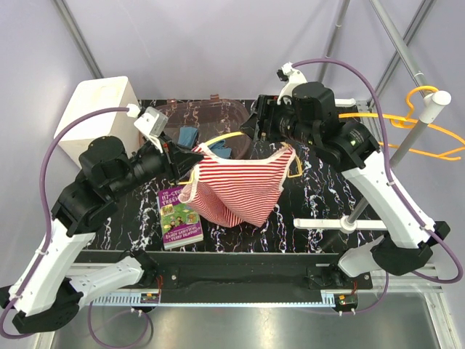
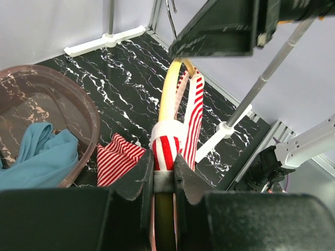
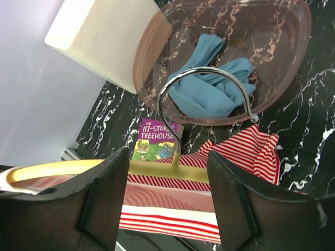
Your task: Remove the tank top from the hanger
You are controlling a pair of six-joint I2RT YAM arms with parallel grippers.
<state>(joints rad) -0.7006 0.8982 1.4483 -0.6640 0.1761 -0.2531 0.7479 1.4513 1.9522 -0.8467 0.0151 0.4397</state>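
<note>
— Above the tabletop (image 1: 312, 198), why is the left gripper (image 2: 163, 163) pinching the hanger's (image 2: 168, 89) nine o'clock end?
— Likely bracing it; the spread right gripper (image 3: 168, 159) is straddling the hook (image 3: 176, 137), tank top (image 1: 236, 185) hanging between them.

We record one legible text: "117-STOR… TREEHOUSE" on the purple book (image 3: 157, 139) cover, near the middle of right wrist view.

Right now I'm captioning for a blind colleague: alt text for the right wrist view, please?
The right gripper, fingers open, straddles a yellow hanger below its metal hook, with the striped tank top hanging underneath. Beyond lie a tub holding blue cloth, a white box and a purple book.
</note>
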